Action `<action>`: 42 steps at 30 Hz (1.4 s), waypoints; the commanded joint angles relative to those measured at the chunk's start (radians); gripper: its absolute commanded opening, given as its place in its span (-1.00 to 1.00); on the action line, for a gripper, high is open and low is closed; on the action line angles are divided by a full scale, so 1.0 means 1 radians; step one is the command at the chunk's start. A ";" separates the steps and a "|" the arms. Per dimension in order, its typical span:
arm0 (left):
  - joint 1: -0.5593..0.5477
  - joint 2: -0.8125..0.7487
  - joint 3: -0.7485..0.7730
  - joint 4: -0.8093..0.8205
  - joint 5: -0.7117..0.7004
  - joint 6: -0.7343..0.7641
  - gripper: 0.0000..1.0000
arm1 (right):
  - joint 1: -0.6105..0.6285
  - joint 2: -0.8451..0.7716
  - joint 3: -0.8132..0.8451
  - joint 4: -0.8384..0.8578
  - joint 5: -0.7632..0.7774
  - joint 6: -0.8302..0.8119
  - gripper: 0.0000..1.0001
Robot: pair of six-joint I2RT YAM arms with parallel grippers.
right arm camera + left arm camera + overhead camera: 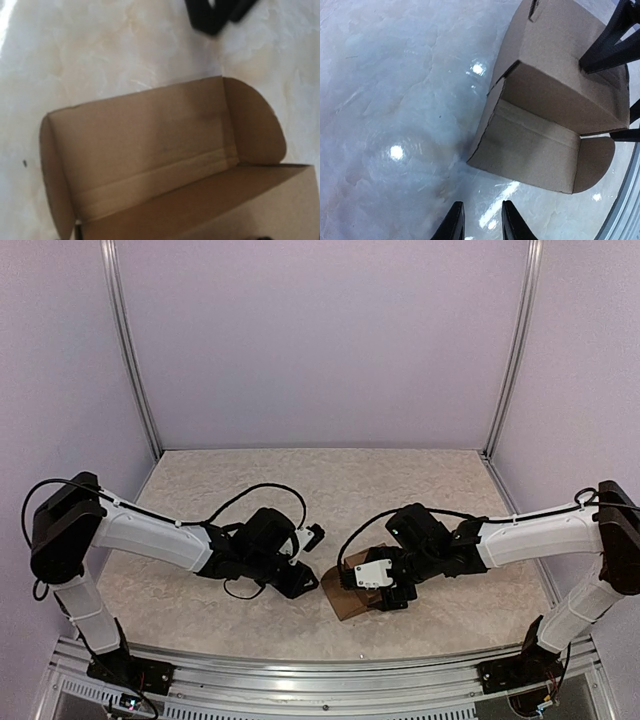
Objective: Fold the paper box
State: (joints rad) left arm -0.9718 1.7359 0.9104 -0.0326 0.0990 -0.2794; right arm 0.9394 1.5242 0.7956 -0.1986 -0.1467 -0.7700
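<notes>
From above, the plain brown cardboard box (pixel 340 600) sat half-folded on the mottled beige tabletop (pixel 250 490). It lay between the two claws and was partly hidden beneath the right gripper (pixel 388 596). The left wrist view showed more: one wall upright, a rounded flap (pixel 595 160) lying open, and the right claw's black fingers (pixel 605 47) spread wide across the box. Whether they pinched it, I couldn't tell. The left gripper (pixel 482 222) stood just short of the box, slightly parted and empty. The right wrist view looked into the box's brown interior.

L fingers (pixel 452 225) slightly apart, aimed down; R fingers (pixel 602 50) spread wide.
</notes>
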 commanded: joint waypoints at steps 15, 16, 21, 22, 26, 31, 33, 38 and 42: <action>0.023 0.141 -0.043 0.363 0.048 0.118 -0.72 | 0.001 0.040 -0.032 -0.127 -0.046 0.003 0.64; 0.022 0.146 -0.045 0.370 0.049 0.118 -0.73 | 0.001 0.041 -0.032 -0.127 -0.047 0.003 0.64; 0.018 0.132 -0.099 0.412 0.057 0.118 -0.71 | 0.001 0.042 -0.032 -0.132 -0.049 0.005 0.64; 0.014 0.108 -0.136 0.446 0.052 0.120 -0.68 | 0.002 0.042 -0.031 -0.133 -0.050 0.005 0.64; 0.016 0.025 -0.253 0.569 0.033 0.136 -0.57 | 0.002 0.041 -0.032 -0.132 -0.049 0.005 0.64; 0.027 0.084 -0.232 0.639 0.095 0.185 -0.53 | 0.001 0.042 -0.032 -0.135 -0.052 0.006 0.64; 0.029 0.113 -0.218 0.662 0.117 0.186 -0.53 | 0.001 0.041 -0.031 -0.136 -0.051 0.008 0.64; 0.042 0.173 -0.182 0.657 0.086 0.167 -0.58 | 0.002 0.036 -0.034 -0.139 -0.049 0.009 0.64; 0.060 0.191 -0.182 0.671 0.086 0.156 -0.60 | 0.001 0.034 -0.033 -0.144 -0.051 0.011 0.64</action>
State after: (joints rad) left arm -0.9321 1.9011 0.7136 0.6052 0.1829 -0.1223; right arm 0.9394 1.5242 0.7956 -0.1989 -0.1570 -0.7731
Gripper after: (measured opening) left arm 0.202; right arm 0.819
